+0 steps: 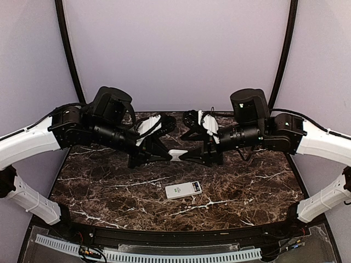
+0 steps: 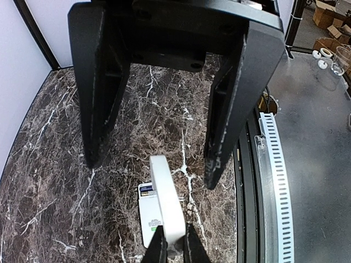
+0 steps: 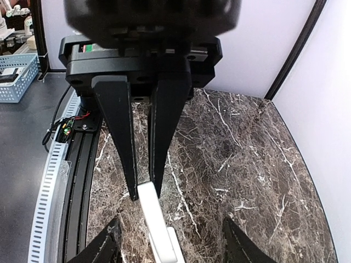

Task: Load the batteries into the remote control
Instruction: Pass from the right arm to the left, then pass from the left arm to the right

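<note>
Now the left claw (image 2: 174, 247) is pinched tight on a small white piece (image 2: 167, 203), held up over the table (image 1: 109, 186). The right claw (image 3: 170, 241) stands wide apart around its other end. It should close on the piece and take it over. The remote (image 1: 183, 190) lies flat just below, near the front. Batteries show in its open end.
</note>
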Controlling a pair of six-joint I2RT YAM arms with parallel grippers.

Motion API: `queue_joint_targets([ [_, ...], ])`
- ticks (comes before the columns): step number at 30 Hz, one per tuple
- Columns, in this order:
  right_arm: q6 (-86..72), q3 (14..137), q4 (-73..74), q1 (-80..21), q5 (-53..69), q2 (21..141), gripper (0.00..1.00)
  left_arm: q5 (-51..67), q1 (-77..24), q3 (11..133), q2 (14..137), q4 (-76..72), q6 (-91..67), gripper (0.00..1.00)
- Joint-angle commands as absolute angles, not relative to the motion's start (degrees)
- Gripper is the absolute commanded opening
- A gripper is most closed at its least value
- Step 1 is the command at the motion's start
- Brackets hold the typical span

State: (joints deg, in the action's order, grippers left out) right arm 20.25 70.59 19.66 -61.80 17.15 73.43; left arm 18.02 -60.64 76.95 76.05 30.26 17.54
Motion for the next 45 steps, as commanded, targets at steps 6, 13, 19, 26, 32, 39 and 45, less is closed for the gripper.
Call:
queue_joint_targets([
  [6, 16.58, 74.78, 22.70, -61.51, 22.66, 77.57, 0.39, 19.09, -60.52, 78.15, 74.86, 35.67, 17.00, 0.00],
  [13, 17.00, 75.66, 23.74, -61.51, 26.70, 79.34, 0.30, 18.53, -60.47, 78.14, 74.32, 35.41, 17.00, 0.00],
  [19, 16.71, 75.76, 24.41, -61.60, 26.30, 79.78, 0.19, 18.40, -60.47, 78.05, 73.98, 35.38, 17.05, 0.00],
  [26, 16.64, 73.03, 22.22, -61.44, 23.98, 78.14, 0.23, 19.38, -60.47, 77.61, 73.21, 34.64, 17.35, 0.00],
  [32, 15.73, 70.67, 20.30, -60.61, 24.43, 76.99, 0.24, 20.15, -60.47, 77.16, 72.06, 33.76, 17.88, 0.00],
  [39, 15.20, 71.21, 19.94, -60.55, 26.70, 76.29, 0.12, 20.83, -60.47, 77.22, 72.18, 33.75, 17.94, 0.00],
  [45, 14.80, 72.31, 20.06, -60.52, 26.66, 76.72, 0.25, 21.33, -60.51, 77.55, 72.64, 33.93, 18.22, 0.00],
])
